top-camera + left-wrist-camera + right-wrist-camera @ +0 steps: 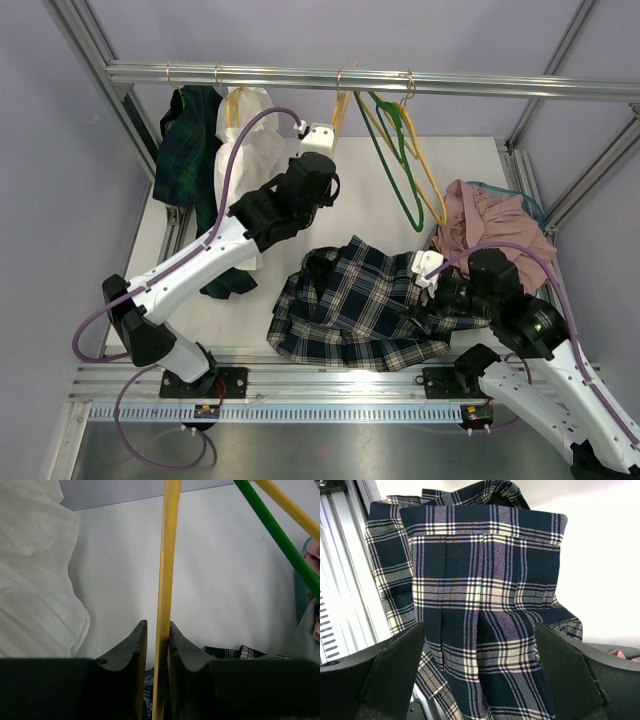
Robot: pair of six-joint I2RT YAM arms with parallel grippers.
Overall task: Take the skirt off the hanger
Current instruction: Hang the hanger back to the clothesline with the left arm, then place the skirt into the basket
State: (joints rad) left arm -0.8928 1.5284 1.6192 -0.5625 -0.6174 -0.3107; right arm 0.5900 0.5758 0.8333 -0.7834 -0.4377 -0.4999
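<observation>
A green hanger (395,160) hangs near a pink garment pile (490,225).

Skirt (355,305): woven cloth, navy/white plaid, matt, soft folds; weave and stitch lines visible in right wrist view. 
Yellow hanger (165,595): smooth plastic, slight sheen. 
Green hanger (392,160) beside it: same smooth plastic, glossy. 
White garment (245,150) left of yellow hanger: thin cloth, matt, finely crinkled. 
Rail (370,78) above hangers: brushed metal, dull shine. 
Table (380,200) under skirt: white, smooth, matt. 
Left gripper (156,645) fingers (127,655): black, matt, plastic-looking. 
Pink cloth pile (490,225) right of skirt: matt, rumpled.
</observation>
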